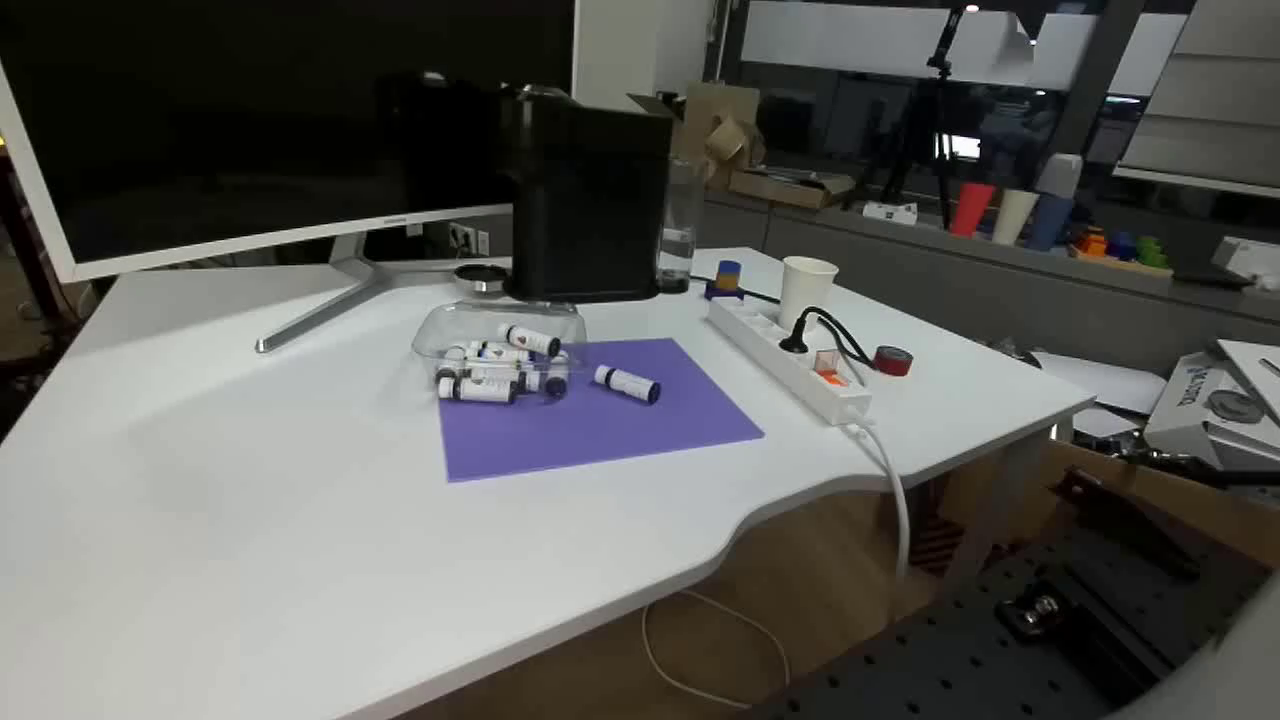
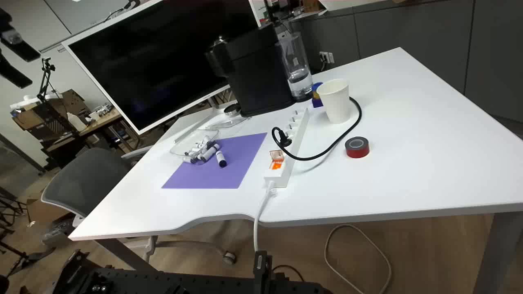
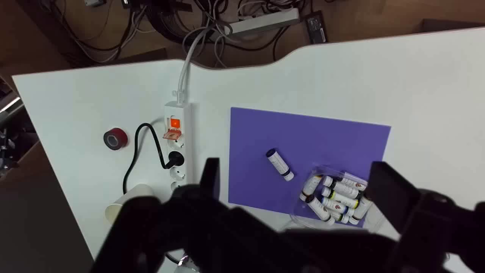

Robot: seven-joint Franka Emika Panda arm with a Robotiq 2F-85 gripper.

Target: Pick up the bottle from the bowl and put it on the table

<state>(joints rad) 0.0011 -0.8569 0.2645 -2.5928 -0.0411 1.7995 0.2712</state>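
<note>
Currently, the tool (image 3: 294, 165) hangs well apart from the mat (image 3: 250, 155); its fingers (image 3: 210, 177) stand wide apart, and the mat shows through the gap between them. The purple mat lies flat on the white surface (image 1: 250, 520), near its curved front edge.

One bottle (image 1: 627, 384) lies on its side directly on the mat, just beside the clear bowl (image 1: 465, 322) and apart from it. Its white end points toward the bowl; its black end points away. The bowl rests over a corner of the mat and extends past the mat's edge. Several more bottles (image 3: 345, 189) lie piled inside the bowl, at differing angles.

A power strip (image 3: 187, 146) runs beside the mat, on the side nearer the loose bottle, and carries a black plug (image 3: 176, 158) and an orange switch (image 3: 175, 123). Past the power strip, as seen from the mat, are a red-and-black tape roll (image 2: 356, 149) and an upright white cup (image 2: 335, 104). A black cable (image 2: 304, 159) runs from the plug on the same side, away from the mat. Across the mat from the front edge stand a black machine (image 1: 590, 200), a clear tank (image 2: 298, 71) beside it, and a white-framed monitor (image 1: 290, 110).
</note>
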